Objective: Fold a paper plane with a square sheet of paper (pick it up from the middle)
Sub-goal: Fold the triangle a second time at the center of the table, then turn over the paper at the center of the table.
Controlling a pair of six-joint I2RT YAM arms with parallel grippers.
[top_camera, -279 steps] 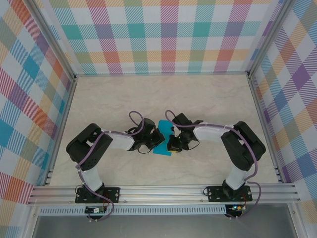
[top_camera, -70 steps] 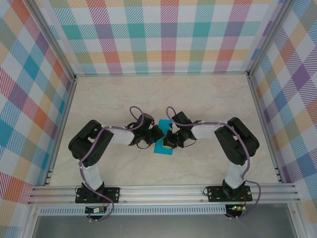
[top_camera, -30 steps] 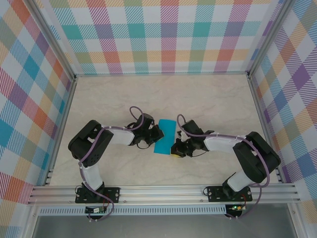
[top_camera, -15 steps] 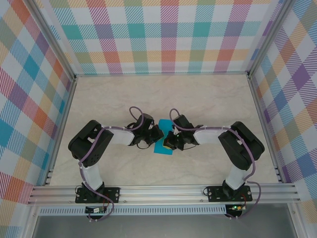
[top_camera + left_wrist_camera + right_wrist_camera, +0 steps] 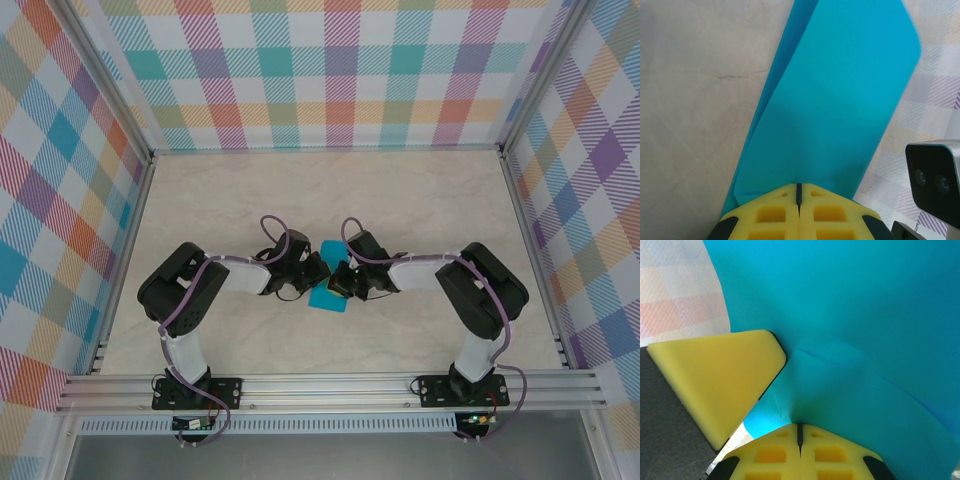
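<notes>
The square sheet of paper [image 5: 327, 297] is teal-blue and folded into a narrow strip at the table's centre. In the left wrist view its upper layer [image 5: 840, 100] lifts off the lower one along the left side. My left gripper [image 5: 318, 272] is shut, and its yellow fingertips [image 5: 799, 186] rest on the strip's near edge. My right gripper [image 5: 338, 283] is shut too. Its tips [image 5: 799, 426] push into the paper [image 5: 865, 315], which buckles into small creases around them. One left finger [image 5: 715, 380] stands close beside them. I cannot tell whether either gripper pinches the paper.
The marble-patterned table [image 5: 420, 200] is walled on three sides by plaid panels [image 5: 340, 70], with an aluminium rail [image 5: 330, 385] along the near edge. The right wrist camera [image 5: 935, 182] sits close to the left gripper's right side.
A second ago the right gripper was off the paper to the lower right. It has swung back and now presses into the strip beside the left gripper. The left arm has not moved.
</notes>
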